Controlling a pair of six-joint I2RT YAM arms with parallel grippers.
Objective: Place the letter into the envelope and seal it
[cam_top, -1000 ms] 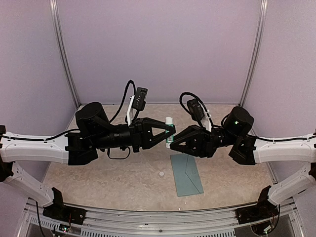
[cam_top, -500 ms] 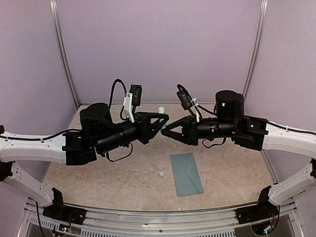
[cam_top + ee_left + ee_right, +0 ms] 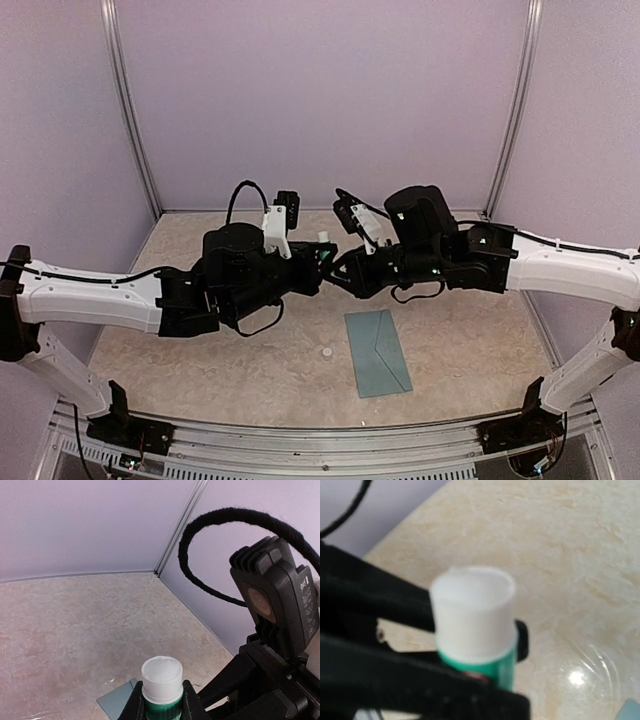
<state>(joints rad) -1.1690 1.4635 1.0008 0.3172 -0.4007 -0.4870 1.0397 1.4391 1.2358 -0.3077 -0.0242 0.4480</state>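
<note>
The teal envelope [image 3: 378, 352] lies flat on the table at front centre, its pointed flap folded down. A corner of the envelope [image 3: 117, 700] shows in the left wrist view. The letter is out of view. My left gripper [image 3: 325, 253] is raised above the table, shut on a green glue stick [image 3: 161, 682] just under its white uncapped end. My right gripper [image 3: 342, 274] meets it from the right. In the right wrist view the glue stick [image 3: 472, 625] stands close up, gripped by my left gripper.
A small white cap [image 3: 326, 352] lies on the table just left of the envelope. Purple walls close in the back and both sides. The right wrist camera and its cable [image 3: 280, 600] hang close beside the left gripper.
Both arms have come down and swung toward the back left together, carrying the glue stick away from above the envelope. The envelope and cap have not moved.
</note>
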